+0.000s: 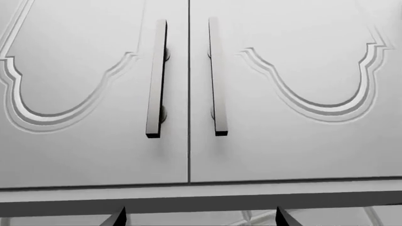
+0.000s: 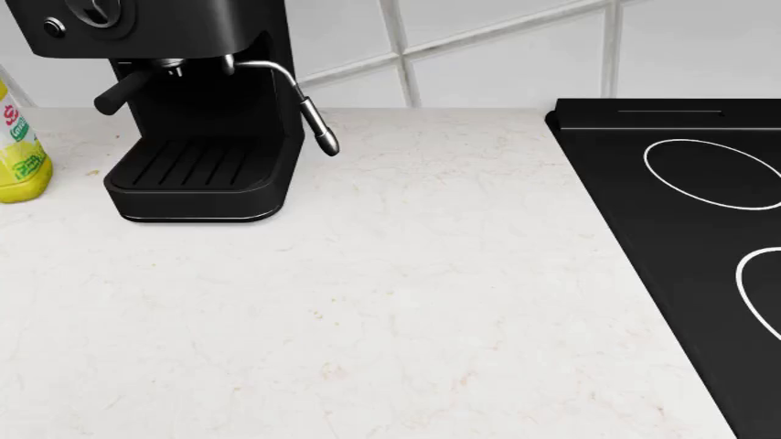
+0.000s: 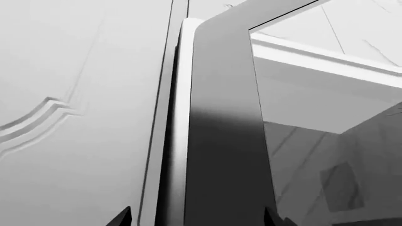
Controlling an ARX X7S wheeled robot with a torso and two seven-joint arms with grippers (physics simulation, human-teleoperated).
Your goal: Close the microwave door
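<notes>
Close before the right hand (image 3: 197, 219), whose spread fingertips flank but grip nothing, stands the microwave door (image 3: 220, 141) edge-on and ajar, apparently lined up for a push shut, while the left hand (image 1: 199, 219), likewise open and empty, faces cabinet doors (image 1: 283, 141).

Coffee machine (image 2: 196, 110) at worktop (image 2: 403, 302) rear left, against the wall; bottle (image 2: 21, 146) just left of it. Hob (image 2: 683, 238) set in the worktop at right. Left wrist view: two cabinet doors (image 1: 94, 94) side by side, handles (image 1: 157, 77) flanking the seam. Right wrist view: microwave door (image 3: 223, 141) edge-on beside a cabinet panel (image 3: 75, 117).
</notes>
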